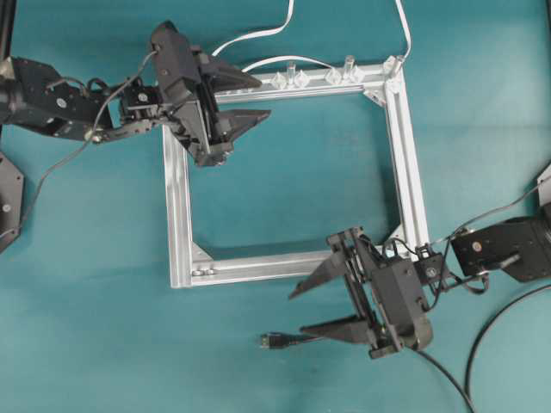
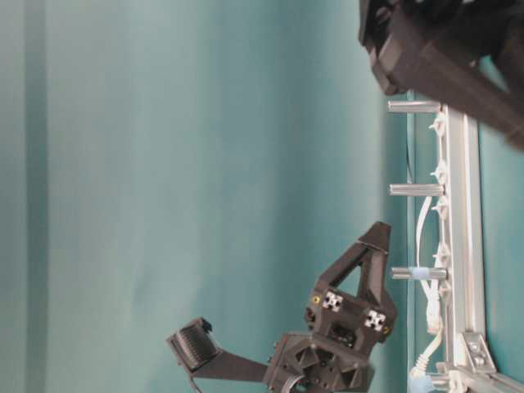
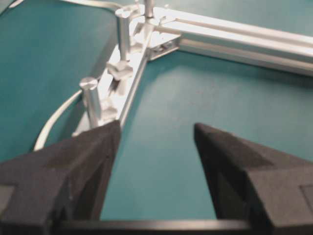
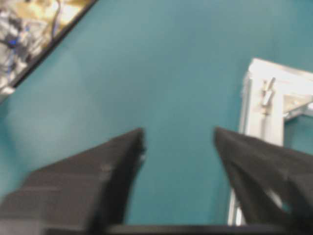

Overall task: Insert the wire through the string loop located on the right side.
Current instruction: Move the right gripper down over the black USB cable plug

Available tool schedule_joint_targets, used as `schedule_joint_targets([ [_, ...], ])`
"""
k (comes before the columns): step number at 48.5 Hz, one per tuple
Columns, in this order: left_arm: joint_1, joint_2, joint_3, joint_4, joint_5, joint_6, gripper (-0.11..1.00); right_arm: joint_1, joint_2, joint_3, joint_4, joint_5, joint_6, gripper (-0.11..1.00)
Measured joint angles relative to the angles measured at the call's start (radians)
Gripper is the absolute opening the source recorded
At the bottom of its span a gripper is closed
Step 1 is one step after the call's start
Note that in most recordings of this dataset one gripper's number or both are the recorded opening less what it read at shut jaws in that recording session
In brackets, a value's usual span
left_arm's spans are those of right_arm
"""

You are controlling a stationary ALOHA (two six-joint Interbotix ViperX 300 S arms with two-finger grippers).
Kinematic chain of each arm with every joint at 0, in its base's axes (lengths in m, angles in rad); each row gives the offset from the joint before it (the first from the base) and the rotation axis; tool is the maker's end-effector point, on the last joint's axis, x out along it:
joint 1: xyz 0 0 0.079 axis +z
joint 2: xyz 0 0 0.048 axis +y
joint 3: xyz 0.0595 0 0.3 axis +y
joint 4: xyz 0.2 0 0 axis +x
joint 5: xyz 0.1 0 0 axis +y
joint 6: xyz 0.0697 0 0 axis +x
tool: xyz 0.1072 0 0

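Observation:
The wire's plug (image 1: 271,341) lies on the teal table, its thin black cable running right under my right gripper's lower finger. That right gripper (image 1: 298,311) is open and holds nothing; it sits just above the plug, beside the frame's bottom bar. In the right wrist view the gripper (image 4: 178,132) has only bare table between its fingers. The string loop seems to be the thin black strand (image 1: 398,245) at the lower end of the frame's right bar, tangled visually with arm cables. My left gripper (image 1: 263,97) is open over the frame's top-left corner and empty (image 3: 156,127).
A square aluminium frame (image 1: 178,215) lies flat on the table. Upright metal posts (image 3: 90,100) and clear clips (image 1: 303,79) line its top bar, with white cables (image 1: 258,36) running off the far edge. A thick black arm cable (image 1: 495,323) curves at the lower right.

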Motion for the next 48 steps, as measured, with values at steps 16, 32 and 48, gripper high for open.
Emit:
schedule_joint_targets([
  [16, 0.0, -0.06, 0.04, 0.0, 0.023, 0.0, 0.74, 0.072, 0.0, 0.012, 0.235, -0.037, -0.009, 0.82],
  [32, -0.037, -0.098, 0.101, 0.0, 0.025, -0.003, 0.75, 0.149, 0.046, 0.006, 0.422, -0.084, -0.017, 0.82],
  [48, -0.04, -0.135, 0.138, 0.0, 0.025, -0.003, 0.75, 0.206, 0.135, -0.064, 0.532, -0.083, -0.109, 0.82],
])
